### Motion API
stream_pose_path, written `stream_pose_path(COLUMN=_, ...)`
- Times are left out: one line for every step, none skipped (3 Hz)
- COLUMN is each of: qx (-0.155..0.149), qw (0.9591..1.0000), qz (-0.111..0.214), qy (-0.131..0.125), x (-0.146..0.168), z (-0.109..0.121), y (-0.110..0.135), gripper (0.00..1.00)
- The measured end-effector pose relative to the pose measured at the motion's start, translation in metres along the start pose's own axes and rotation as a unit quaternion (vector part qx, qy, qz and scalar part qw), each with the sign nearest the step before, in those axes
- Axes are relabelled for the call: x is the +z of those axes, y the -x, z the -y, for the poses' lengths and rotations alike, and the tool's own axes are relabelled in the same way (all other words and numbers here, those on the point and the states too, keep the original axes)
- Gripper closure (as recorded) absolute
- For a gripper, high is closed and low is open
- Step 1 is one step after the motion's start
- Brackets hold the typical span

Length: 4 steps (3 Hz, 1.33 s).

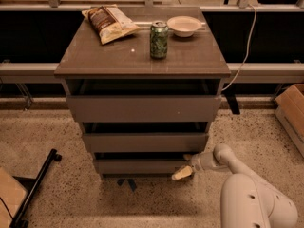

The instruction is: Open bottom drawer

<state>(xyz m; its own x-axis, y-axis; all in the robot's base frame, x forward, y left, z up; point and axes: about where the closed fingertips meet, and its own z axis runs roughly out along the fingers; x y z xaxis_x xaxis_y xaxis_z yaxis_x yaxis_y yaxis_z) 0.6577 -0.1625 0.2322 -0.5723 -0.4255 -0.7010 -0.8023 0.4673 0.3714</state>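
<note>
The bottom drawer [140,166] is the lowest and slimmest grey-brown front of the cabinet, just above the floor, with a dark gap above it. My gripper [184,171] is at the drawer's right end, its cream fingers [180,174] pointing left and down against the front's lower right corner. My white arm [223,158] reaches in from the lower right.
The middle drawer [145,142] and top drawer [142,108] sit above. On the cabinet top stand a green can [158,40], a chip bag [110,23] and a white bowl [184,25]. A cardboard box [292,108] is at the right, a black stand leg [35,186] at the lower left.
</note>
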Motion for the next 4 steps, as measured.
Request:
stream_pose_path(qx=0.003, qw=1.0000, qz=0.000, qy=0.003, x=0.0044, z=0.0008, y=-0.0015, gripper=0.18)
stream_pose_path(qx=0.013, qw=0.9998, qz=-0.004, qy=0.013, x=0.0092, z=-0.0054, y=-0.0092, gripper=0.41)
stream_pose_path(qx=0.013, qw=0.9998, qz=-0.004, qy=0.013, x=0.0077, z=-0.0063, y=-0.0075, gripper=0.72)
stream_pose_path(qx=0.013, qw=0.9998, qz=-0.004, qy=0.013, x=0.0077, z=-0.0064, y=-0.0076, gripper=0.95)
